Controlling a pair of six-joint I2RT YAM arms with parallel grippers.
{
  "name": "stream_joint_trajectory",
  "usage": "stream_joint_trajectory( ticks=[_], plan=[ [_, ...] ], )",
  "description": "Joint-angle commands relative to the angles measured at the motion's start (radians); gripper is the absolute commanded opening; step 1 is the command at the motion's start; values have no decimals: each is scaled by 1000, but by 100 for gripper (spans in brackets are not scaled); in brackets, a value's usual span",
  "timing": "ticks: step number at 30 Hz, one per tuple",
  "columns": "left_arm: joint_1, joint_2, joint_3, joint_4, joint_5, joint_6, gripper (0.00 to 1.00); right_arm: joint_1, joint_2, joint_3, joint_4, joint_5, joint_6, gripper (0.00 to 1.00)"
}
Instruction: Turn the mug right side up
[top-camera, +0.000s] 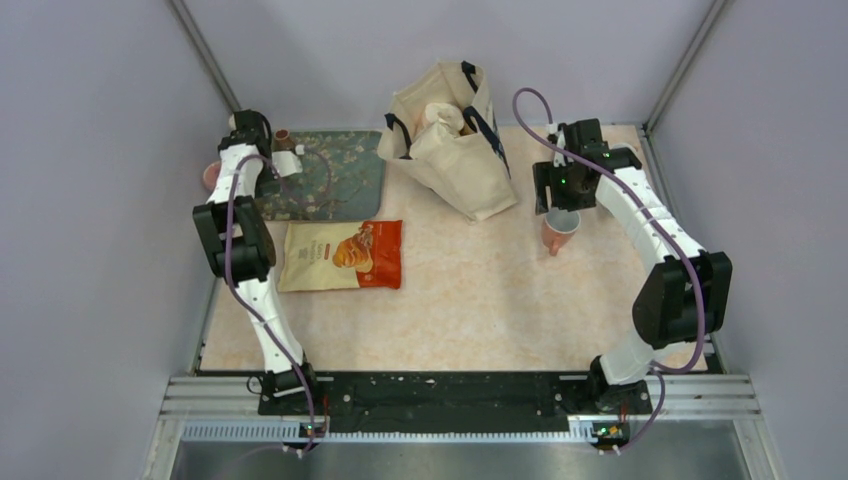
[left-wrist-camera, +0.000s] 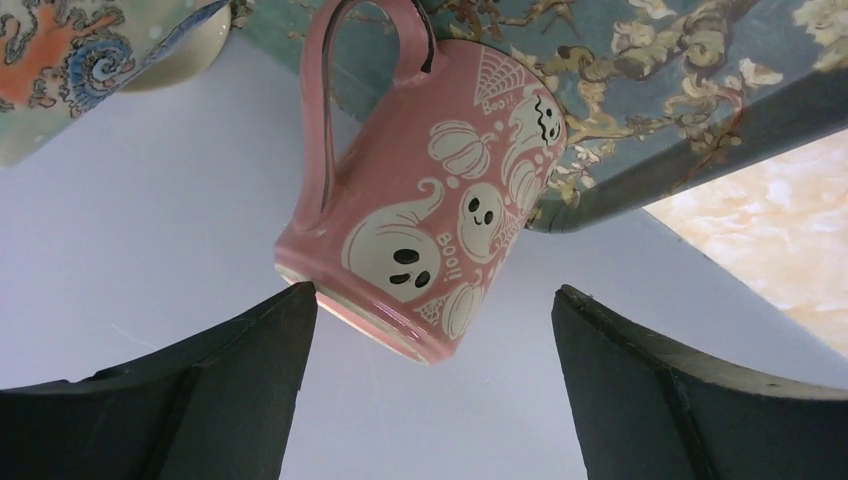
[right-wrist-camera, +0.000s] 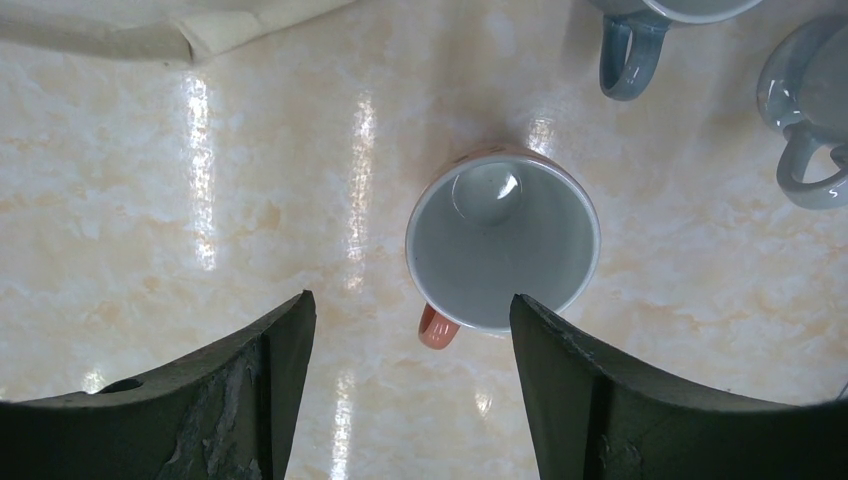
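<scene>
Top external, rundown?
— Bench (top-camera: 480, 300) carries a tote bag (top-camera: 455, 140), floral mat (top-camera: 340, 180), snack bag (top-camera: 345, 255). Orange mug (top-camera: 560, 232) stands on bare bench right of the tote, under the right claw (right-wrist-camera: 410, 305)
Step?
— Right wrist looks straight into the mug, mouth up, but the turn is not done yet. That claw is released, spread wide above it, not touching. Next: close the left claw on the pink ghost mug, right claw staying still
Left side?
— Left claw (left-wrist-camera: 432, 292) spread too, empty, facing a pink ghost mug (left-wrist-camera: 430, 210) at the mat edge; it is still upside down
Hidden?
— Two grey mugs (right-wrist-camera: 640, 40) cut off at the right wrist frame edge, unseen from above
</scene>
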Motion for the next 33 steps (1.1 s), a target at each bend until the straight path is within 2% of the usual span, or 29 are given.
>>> stream_joint_trajectory(
  ticks=[1, 5, 9, 12, 16, 20, 23, 33],
  plan=[
    [-35, 13, 18, -66, 15, 51, 91, 8, -43, 12, -4, 16, 12, 71],
    [-69, -14, 48, -71, 68, 7, 91, 9, -27, 15, -4, 14, 14, 71],
    [-86, 4, 169, -61, 141, -70, 95, 14, -3, 20, -7, 13, 10, 71],
    [-80, 89, 260, -6, 44, -74, 97, 20, 7, 24, -14, 14, 8, 71],
    [-61, 220, 372, -19, -84, -67, 91, 22, 5, 15, -19, 35, 5, 71],
    [-49, 237, 347, -7, -103, -76, 81, 22, 6, 15, -19, 43, 0, 71],
    [-49, 232, 333, -20, -92, -89, 79, 23, 12, 26, -23, 36, 0, 71],
    [-53, 244, 236, 124, -159, -37, 67, 24, 8, 26, -21, -16, -6, 71]
  ],
)
